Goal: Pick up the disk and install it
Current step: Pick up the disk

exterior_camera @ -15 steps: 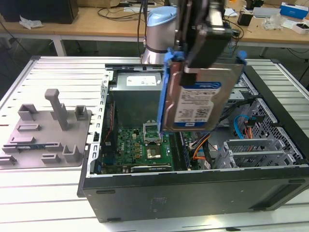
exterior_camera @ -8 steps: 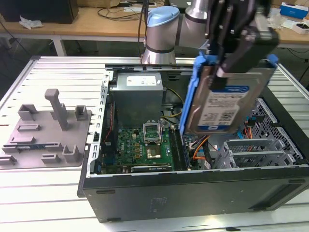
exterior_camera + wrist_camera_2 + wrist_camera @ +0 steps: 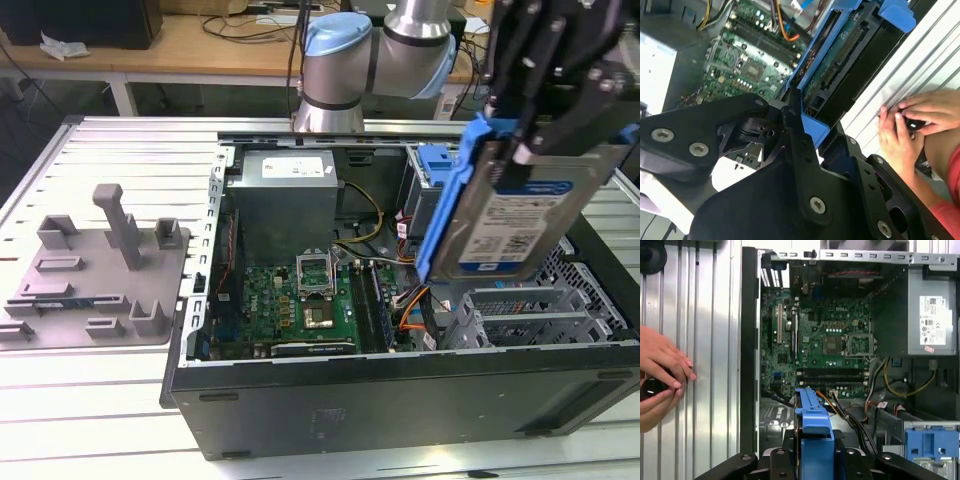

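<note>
Mid-carry: fingers (image 3: 528, 132) clamped on disk (image 3: 510, 215), held upright above open computer case (image 3: 400, 400) at the exterior view's right, not yet seated.

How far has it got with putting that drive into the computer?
Pickup looks done: the gripper is shut on the disk, held in the air over the open computer case, away from the grey tray. Left: the disk is not yet seated in the case.
</note>
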Available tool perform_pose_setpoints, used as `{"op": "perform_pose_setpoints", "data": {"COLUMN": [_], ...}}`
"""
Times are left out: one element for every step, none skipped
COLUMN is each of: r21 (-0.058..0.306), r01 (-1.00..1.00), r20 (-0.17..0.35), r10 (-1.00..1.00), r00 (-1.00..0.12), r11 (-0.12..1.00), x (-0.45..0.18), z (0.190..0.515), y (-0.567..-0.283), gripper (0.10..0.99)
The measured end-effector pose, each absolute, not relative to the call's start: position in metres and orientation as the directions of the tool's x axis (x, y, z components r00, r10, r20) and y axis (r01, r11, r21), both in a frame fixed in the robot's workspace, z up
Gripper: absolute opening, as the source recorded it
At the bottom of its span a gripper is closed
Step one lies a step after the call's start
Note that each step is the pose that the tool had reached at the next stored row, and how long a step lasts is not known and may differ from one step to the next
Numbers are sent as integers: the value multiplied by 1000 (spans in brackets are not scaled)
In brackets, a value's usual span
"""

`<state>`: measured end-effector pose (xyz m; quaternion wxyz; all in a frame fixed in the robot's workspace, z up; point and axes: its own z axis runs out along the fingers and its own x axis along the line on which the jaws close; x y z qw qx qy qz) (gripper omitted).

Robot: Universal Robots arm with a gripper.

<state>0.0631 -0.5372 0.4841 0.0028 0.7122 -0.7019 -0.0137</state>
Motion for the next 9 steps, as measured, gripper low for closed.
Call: {"op": "perform_pose_setpoints", "data": {"r21": [23,23,23,23,23,23,23,23,23], "r01": [-1000,-1000,-1000,-1000,-1000,-1000,-1000,-1000,-1000], "r20": [-16,-16,-16,-16,-16,-16,-16,-16,-16], "r10": [-1000,-1000,-1000,-1000,-1000,-1000,-1000,-1000,-1000], "r00": [14,14,14,14,14,14,14,14,14], "r11": [-15,-15,-15,-15,-15,-15,-15,-15,-15], "x": [68,76,84,88,93,99,102,103,103], "z": [484,484,484,484,484,484,484,484,484], "y": [-538,-538,-539,-539,-539,-539,-539,-539,-539], "gripper": [369,369,369,369,369,369,369,369,369]}}
